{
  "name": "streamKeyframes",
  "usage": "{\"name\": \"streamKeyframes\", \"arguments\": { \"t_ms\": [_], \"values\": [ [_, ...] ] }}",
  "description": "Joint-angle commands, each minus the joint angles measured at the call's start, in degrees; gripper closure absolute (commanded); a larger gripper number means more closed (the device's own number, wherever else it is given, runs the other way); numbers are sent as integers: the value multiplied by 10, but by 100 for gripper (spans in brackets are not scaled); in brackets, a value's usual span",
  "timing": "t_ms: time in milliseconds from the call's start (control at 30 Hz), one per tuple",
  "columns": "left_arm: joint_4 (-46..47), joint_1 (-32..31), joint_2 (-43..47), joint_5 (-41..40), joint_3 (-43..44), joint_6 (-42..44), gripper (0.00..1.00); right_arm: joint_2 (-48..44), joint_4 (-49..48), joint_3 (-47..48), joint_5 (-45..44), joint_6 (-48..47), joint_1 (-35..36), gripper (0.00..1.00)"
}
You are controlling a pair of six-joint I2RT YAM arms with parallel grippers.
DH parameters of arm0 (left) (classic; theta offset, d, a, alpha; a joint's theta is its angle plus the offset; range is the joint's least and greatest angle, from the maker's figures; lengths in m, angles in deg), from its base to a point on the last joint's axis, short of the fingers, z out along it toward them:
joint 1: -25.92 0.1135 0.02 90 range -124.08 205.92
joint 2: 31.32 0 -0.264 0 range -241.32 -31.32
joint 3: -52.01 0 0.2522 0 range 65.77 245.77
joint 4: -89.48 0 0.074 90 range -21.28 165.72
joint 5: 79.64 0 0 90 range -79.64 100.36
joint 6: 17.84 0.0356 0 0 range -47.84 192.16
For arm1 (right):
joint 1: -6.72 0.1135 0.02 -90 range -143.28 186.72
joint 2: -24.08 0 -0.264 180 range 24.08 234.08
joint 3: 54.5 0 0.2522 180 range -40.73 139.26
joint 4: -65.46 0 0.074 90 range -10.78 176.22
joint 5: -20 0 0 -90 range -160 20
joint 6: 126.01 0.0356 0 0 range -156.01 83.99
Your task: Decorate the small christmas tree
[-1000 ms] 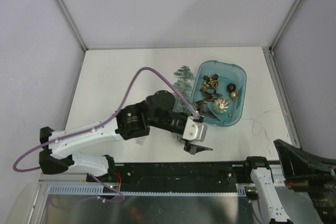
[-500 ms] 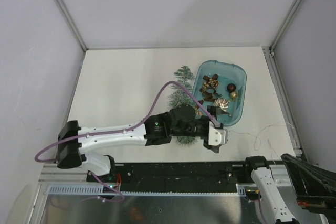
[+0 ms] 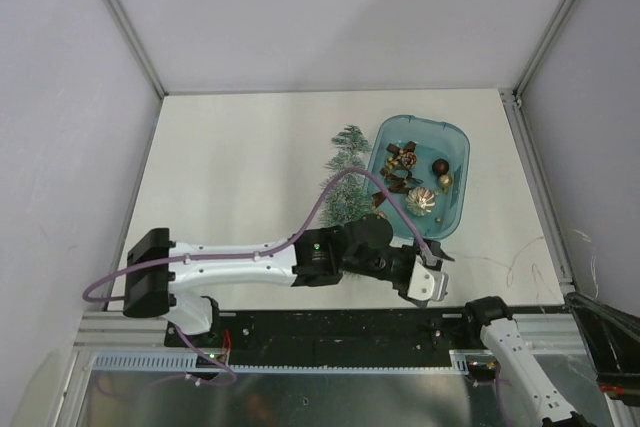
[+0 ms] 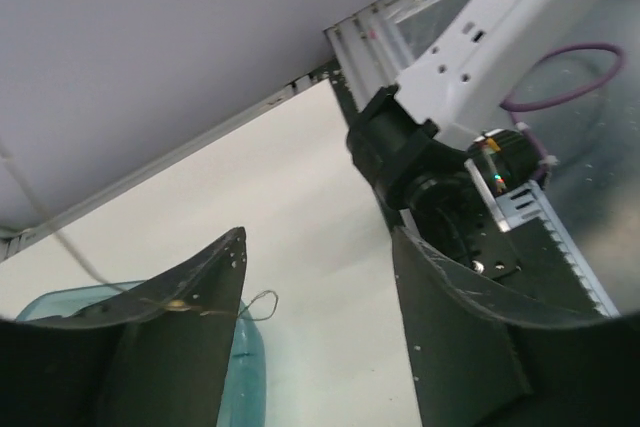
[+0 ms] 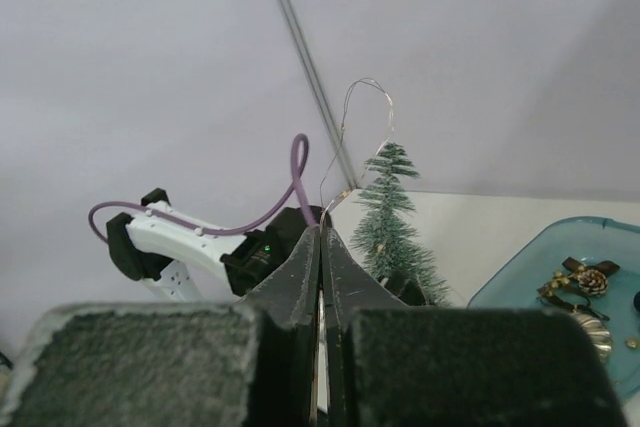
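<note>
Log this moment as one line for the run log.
left gripper: open, by near corner of blue tray | right gripper: shut on thin wire | small christmas tree: beside tray, no ornaments on it | ornaments: in tray

Top view: fixed high, behind arm bases, looking steeply down; whole worktop (image 3: 230, 147) in frame, far off, bases along bottom edge.
Left wrist view: close behind left end effector (image 4: 318, 237), low, tilted, facing right arm (image 4: 500, 17) at upper right of frame.
Right wrist view: high, hard behind right end effector (image 5: 321, 237), facing left arm (image 5: 190, 242) across worktop.
Shared: tray (image 3: 463, 187) and thin wire (image 5: 345, 107) in all three; tree (image 5: 395, 217) in top and right wrist views.
</note>
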Motion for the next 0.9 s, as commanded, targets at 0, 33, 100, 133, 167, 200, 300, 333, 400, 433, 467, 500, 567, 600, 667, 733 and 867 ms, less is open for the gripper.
{"name": "streamKeyframes", "arguments": {
  "t_ms": [0,33,100,133,167,200,300,333,400,433,467,500,567,600,667,733,867],
  "values": [
    [-33,-8,56,56,28,-69,42,15,-12,-19,-64,-5,16,100],
    [-44,-8,66,66,28,-79,45,16,-17,-24,-71,-8,17,100],
    [-87,-9,87,96,31,-100,51,22,-24,-32,-88,-16,19,100],
    [-113,-8,97,117,33,-110,53,26,-28,-34,-95,-21,19,100],
    [-134,-9,105,145,34,-117,55,30,-33,-36,-103,-24,19,100],
    [-160,-9,115,169,33,-119,58,35,-38,-38,-108,-26,19,100],
    [-213,-8,146,220,17,-114,72,45,-61,-46,-109,-32,18,100],
    [-226,-8,159,226,8,-110,79,47,-68,-48,-108,-33,17,100],
    [-242,-6,181,234,-9,-105,89,55,-78,-50,-108,-38,15,100],
    [-247,-5,190,236,-16,-104,91,59,-84,-50,-108,-39,14,100],
    [-250,-4,200,238,-22,-102,93,63,-89,-51,-108,-40,14,100],
    [-253,-3,206,239,-26,-101,93,67,-96,-52,-105,-41,14,100],
    [-259,0,221,241,-29,-97,93,74,-114,-58,-98,-42,13,100],
    [-262,1,227,242,-29,-95,93,77,-123,-63,-92,-42,12,100],
    [-274,5,241,248,-28,-91,93,80,-152,-79,-74,-42,12,100],
    [-286,14,258,258,-32,-91,94,83,-181,-104,-44,-42,11,100],
    [-301,40,306,281,-62,-99,96,90,-252,-161,13,-34,11,100]
  ]
}}
